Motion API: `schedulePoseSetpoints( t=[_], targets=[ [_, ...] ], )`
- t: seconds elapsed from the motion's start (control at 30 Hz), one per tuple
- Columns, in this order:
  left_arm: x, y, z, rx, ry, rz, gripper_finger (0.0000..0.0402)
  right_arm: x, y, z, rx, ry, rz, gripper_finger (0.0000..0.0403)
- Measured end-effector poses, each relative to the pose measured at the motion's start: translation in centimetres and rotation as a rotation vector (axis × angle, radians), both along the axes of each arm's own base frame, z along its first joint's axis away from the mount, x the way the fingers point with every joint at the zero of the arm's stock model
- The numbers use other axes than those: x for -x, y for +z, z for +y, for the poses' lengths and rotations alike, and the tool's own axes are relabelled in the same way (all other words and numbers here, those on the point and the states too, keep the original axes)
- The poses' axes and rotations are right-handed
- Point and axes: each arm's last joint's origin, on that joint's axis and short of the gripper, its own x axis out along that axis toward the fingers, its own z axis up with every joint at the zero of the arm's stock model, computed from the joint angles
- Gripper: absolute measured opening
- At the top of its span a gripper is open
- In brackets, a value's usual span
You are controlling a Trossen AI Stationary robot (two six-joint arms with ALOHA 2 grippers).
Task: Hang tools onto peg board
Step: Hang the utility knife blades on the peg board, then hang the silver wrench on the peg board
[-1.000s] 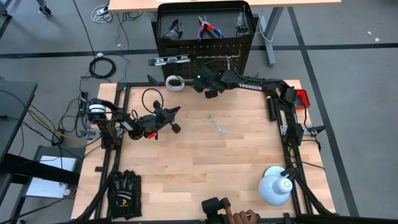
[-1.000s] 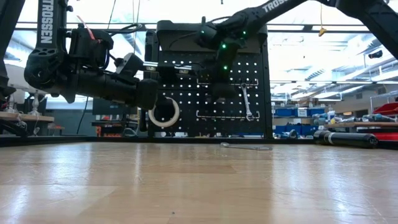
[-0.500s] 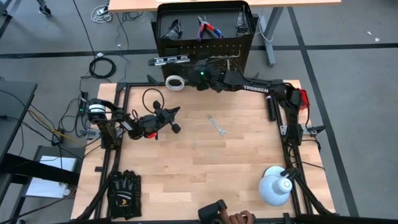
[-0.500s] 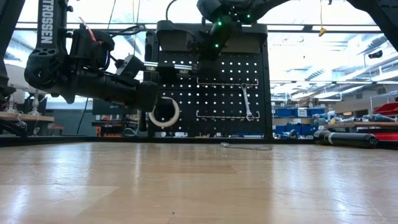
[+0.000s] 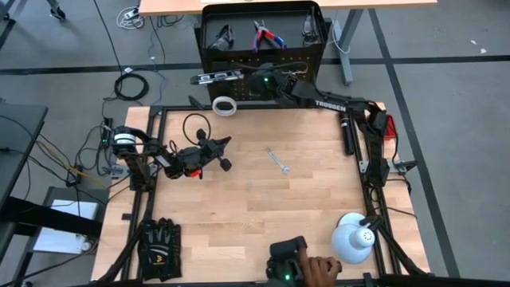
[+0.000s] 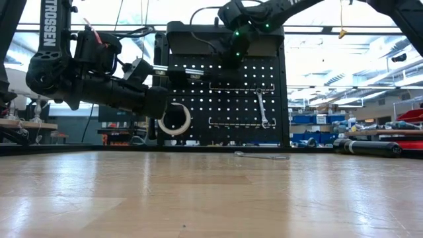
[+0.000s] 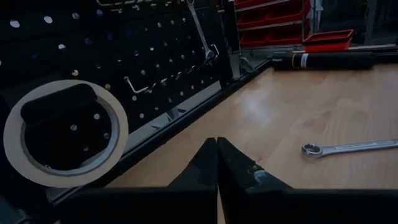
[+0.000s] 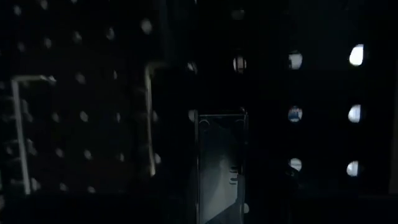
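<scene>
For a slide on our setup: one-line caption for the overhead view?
Right gripper at the peg board; left gripper waits over the table, wrench lying loose.

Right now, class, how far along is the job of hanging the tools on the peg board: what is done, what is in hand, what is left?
Done: the white tape roll and one wrench hang on the peg board. The level bar sits at its left edge, pliers on its top shelf. In hand: the right gripper is up against the board; no tool shows in it. Left: the second wrench lies on the table. The left gripper, shut, waits.
</scene>
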Motion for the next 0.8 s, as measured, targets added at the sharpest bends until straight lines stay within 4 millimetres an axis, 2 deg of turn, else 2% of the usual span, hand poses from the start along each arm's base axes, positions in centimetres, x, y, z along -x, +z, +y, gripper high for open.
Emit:
schedulePoseSetpoints(
  t=[0.2,0.43,0.6,0.8],
  targets=[
    [0.0,0.0,0.0,0.000,0.000,0.001,0.0000,0.6,-0.4,-0.5,-0.037,-0.066,-0.023,0.0178],
    [0.0,0.0,0.0,0.000,0.000,0.000,0.0000,0.5,-0.6,-0.2,-0.059,-0.051,-0.027,0.0245],
    [0.0,0.0,0.0,0.000,0.000,0.000,0.0000,-0.1,-0.6,0.7,-0.043,-0.014,0.020,0.0261],
    [0.0,0.0,0.0,0.000,0.000,0.000,0.0000,-0.7,-0.2,1.6,-0.015,0.026,0.030,0.0257]
  ],
)
